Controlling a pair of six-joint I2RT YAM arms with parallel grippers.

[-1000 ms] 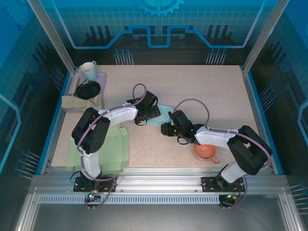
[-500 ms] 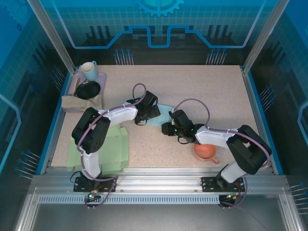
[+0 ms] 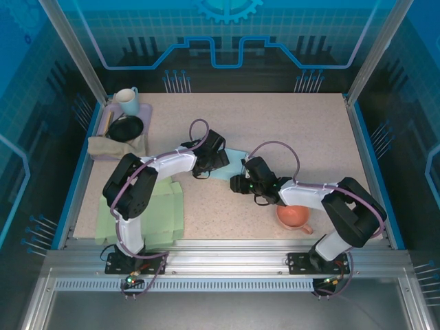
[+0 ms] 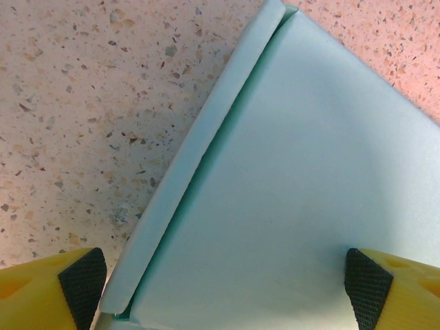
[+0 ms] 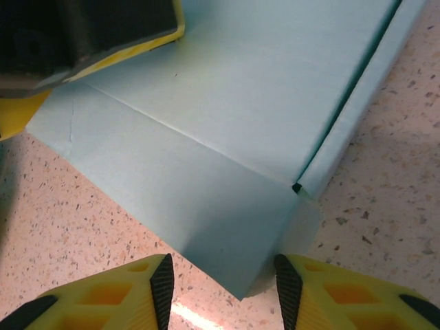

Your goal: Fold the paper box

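Both jaws are apart, holding nothing: left gripper [image 4: 223, 285] wide, right gripper [image 5: 221, 285] narrower, the paper box [image 4: 289, 172] lying flat between each pair. It seems light, thin, easily creased; take it by its edge.

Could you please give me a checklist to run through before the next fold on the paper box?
1. Left gripper open above the paper box: ok.
2. Right gripper open, the box's corner between its fingers: ok.
3. Edge flap raised along its crease: ok.
4. Box pinched by a gripper: not ok.
5. Orange cup apart from the box: ok.
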